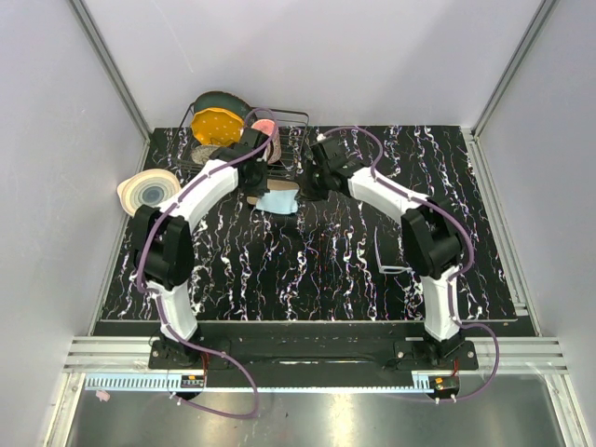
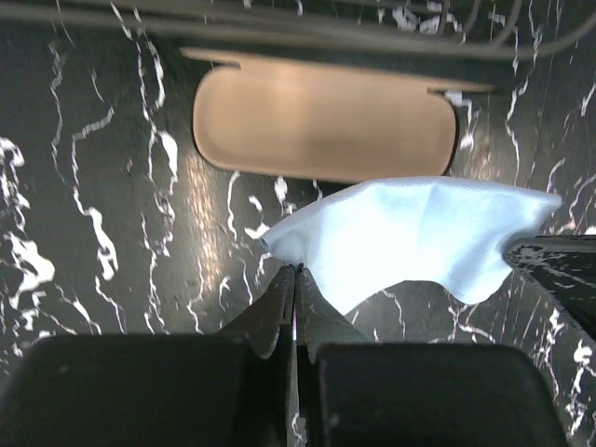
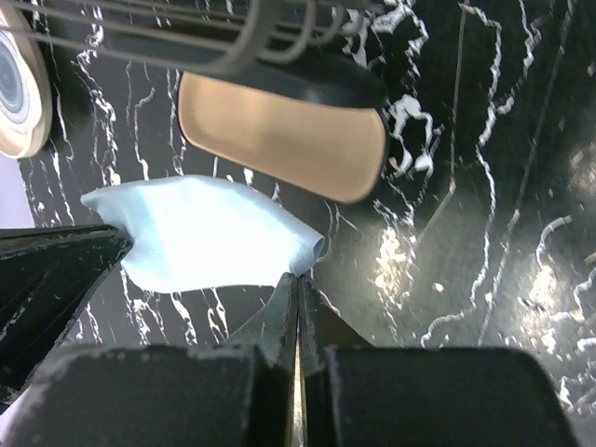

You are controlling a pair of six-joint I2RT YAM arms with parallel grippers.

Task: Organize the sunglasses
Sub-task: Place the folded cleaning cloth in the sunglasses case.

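A light-blue cloth (image 1: 279,200) (image 2: 419,233) (image 3: 205,233) is stretched between my two grippers, just in front of an open glasses case with a tan inside (image 2: 326,121) (image 3: 279,135). My left gripper (image 2: 296,270) (image 1: 264,191) is shut on one corner of the cloth. My right gripper (image 3: 298,275) (image 1: 303,191) is shut on the opposite corner. The sunglasses (image 1: 391,259), thin and whitish, lie on the black marbled table (image 1: 326,279) beside the right arm, apart from both grippers.
A wire rack (image 1: 289,126) stands at the back behind the case. A yellow dish (image 1: 216,124) sits on a dark bowl at the back left. A striped round dish (image 1: 149,189) lies at the table's left edge. White walls enclose the table.
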